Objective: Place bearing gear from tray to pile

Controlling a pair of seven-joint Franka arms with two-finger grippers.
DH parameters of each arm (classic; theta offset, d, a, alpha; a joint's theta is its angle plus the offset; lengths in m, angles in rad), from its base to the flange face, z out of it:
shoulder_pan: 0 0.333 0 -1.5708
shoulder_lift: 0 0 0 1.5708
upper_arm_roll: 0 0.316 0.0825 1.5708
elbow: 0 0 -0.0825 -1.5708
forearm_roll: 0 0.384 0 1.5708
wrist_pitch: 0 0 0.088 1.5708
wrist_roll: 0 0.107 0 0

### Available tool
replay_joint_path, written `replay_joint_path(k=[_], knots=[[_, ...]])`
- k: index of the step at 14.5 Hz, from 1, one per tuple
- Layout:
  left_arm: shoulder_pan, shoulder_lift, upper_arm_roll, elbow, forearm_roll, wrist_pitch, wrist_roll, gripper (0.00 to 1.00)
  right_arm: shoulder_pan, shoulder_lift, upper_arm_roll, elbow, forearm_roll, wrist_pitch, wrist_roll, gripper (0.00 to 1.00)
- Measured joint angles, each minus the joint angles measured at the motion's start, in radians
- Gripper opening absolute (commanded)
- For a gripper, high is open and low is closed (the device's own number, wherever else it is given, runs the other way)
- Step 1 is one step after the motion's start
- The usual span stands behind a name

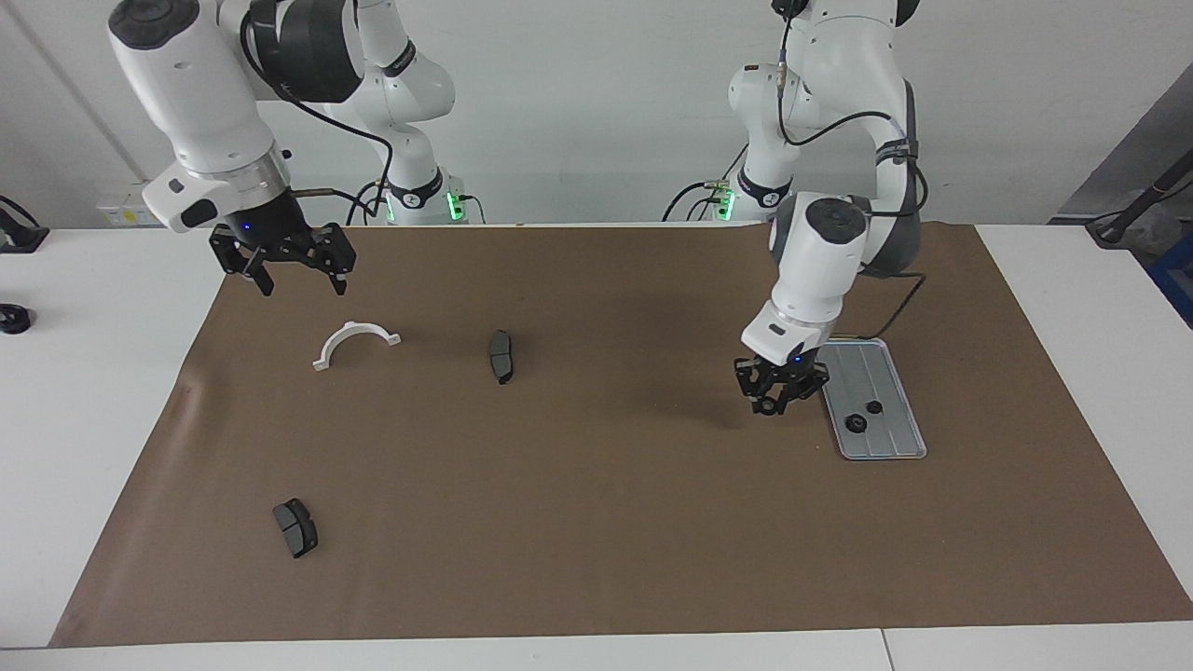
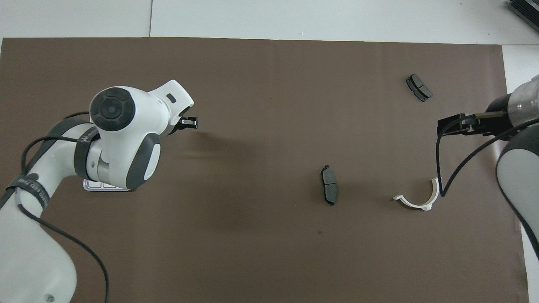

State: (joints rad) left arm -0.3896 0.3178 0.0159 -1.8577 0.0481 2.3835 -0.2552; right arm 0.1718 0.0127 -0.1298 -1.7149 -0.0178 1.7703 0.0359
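Observation:
My left gripper point(image 1: 779, 399) hangs low over the brown mat just beside the silver tray point(image 1: 890, 373), toward the table's middle. It is shut on a small dark bearing gear point(image 1: 767, 407), whose ring shows at the fingertips. Two more bearing gears point(image 1: 874, 406) point(image 1: 854, 423) lie in the tray. In the overhead view the left arm covers most of the tray point(image 2: 90, 187), and the left gripper point(image 2: 191, 122) pokes out from under the wrist. The pile is a white half-ring bracket point(image 1: 354, 340) point(image 2: 419, 200) and two dark brake pads point(image 1: 501, 356) point(image 1: 295, 527). My right gripper point(image 1: 298, 278) point(image 2: 457, 124) hovers open above the mat near the bracket.
A brown mat point(image 1: 596, 522) covers most of the white table. A small black object point(image 1: 11, 320) sits on the bare table at the right arm's end. Cables trail from both wrists.

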Motion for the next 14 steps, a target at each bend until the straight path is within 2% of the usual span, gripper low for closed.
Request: replay_joint_path(k=[3, 6, 14], knots=[[-0.081, 0.11, 0.001, 0.128, 0.004, 0.001, -0.095, 0.0, 0.02, 0.04, 0.001, -0.047, 0.0, 0.088, 0.012, 1.0], [-0.119, 0.198, 0.0, 0.235, 0.004, 0.025, -0.158, 0.0, 0.037, 0.084, 0.001, -0.064, 0.009, 0.149, 0.022, 1.0], [-0.136, 0.255, -0.003, 0.289, -0.014, 0.113, -0.172, 0.0, 0.139, 0.209, 0.002, -0.065, 0.058, 0.33, 0.196, 1.0]])
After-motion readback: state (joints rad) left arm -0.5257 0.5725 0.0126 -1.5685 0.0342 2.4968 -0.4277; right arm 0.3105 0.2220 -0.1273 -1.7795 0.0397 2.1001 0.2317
